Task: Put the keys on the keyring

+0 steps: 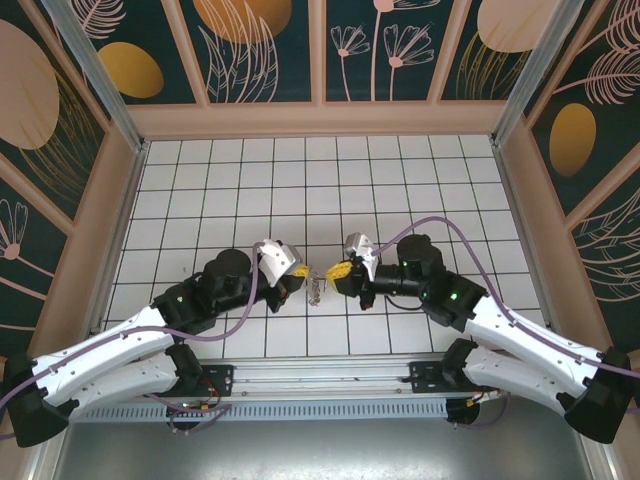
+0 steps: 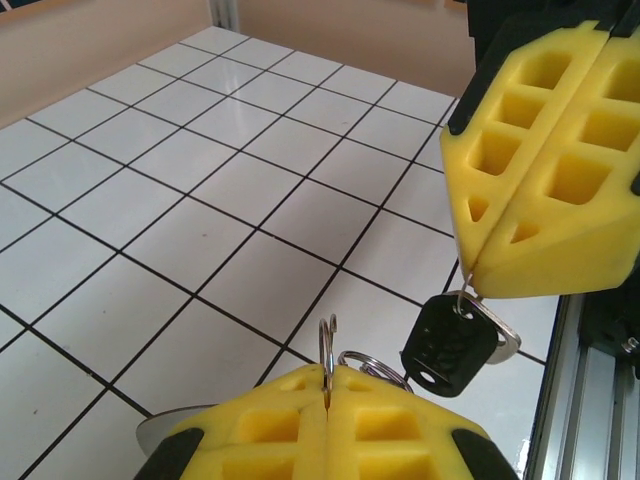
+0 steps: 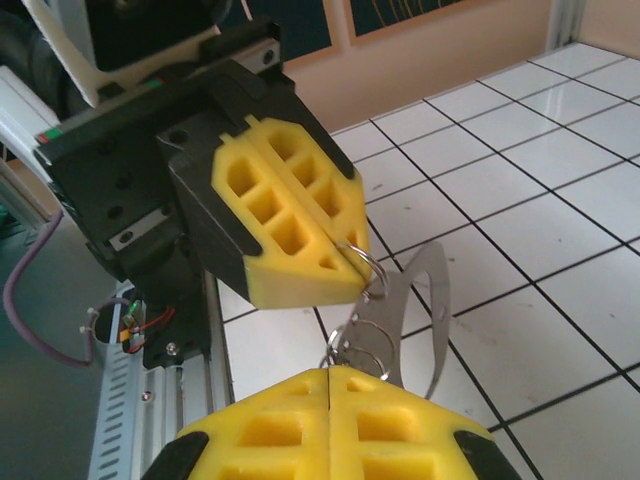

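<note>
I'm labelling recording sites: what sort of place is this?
Probably a purpose-built robot test cell rather than a home: a white tiled tabletop, walled in by leaf-patterned panels, with aluminium frame posts at the corners.

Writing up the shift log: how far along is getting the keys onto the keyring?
Done: both pieces are off the tiles, held close together. In hand: the left pincer is shut on the metal keyring; the right pincer is shut on the small loop carrying a black-headed key. Remaining: threading that key onto the keyring; whether the rings are already linked is hard to tell.
</note>
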### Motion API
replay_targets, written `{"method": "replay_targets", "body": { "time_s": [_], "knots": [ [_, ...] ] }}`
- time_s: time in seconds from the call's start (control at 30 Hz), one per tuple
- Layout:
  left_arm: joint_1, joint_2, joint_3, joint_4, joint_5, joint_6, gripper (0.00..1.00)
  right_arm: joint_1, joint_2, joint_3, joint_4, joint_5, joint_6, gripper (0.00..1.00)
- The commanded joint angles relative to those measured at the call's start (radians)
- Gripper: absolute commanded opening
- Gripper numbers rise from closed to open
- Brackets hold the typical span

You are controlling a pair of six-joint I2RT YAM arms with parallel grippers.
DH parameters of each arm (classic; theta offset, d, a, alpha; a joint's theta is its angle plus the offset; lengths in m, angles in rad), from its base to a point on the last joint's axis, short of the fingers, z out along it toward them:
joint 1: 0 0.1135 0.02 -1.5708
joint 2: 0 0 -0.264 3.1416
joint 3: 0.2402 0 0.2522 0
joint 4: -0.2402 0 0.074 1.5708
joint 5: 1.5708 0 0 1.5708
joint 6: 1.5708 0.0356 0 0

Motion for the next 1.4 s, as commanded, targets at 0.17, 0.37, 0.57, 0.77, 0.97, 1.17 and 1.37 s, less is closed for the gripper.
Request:
{"method": "replay_targets", "body": {
  "time_s": [0.17,0.37,0.57,0.77,0.97,1.17,1.37],
  "knots": [
    [-0.003,0.018,0.038,0.002,0.031,0.042,0.0,0.034,0.054,0.054,0.062,0.027,0.005,0.0],
    [-0.003,0.032,0.046,-0.009,0.039,0.058,0.0,0.037,0.06,0.063,0.071,0.084,0.006,0.0],
    [-0.003,0.045,0.054,-0.015,0.051,0.065,0.0,0.037,0.093,0.083,0.052,0.109,0.002,0.0],
    [-0.002,0.048,0.054,-0.02,0.056,0.067,0.0,0.037,0.109,0.089,0.055,0.105,0.005,0.0],
    [-0.003,0.052,0.055,-0.019,0.058,0.071,0.0,0.038,0.115,0.097,0.049,0.092,0.008,0.0],
    [-0.003,0.057,0.055,-0.021,0.057,0.072,0.0,0.044,0.114,0.1,0.066,0.078,0.012,0.0],
    [-0.003,0.054,0.059,-0.025,0.058,0.073,0.0,0.044,0.138,0.105,0.058,0.081,0.012,0.0]
  ]
}}
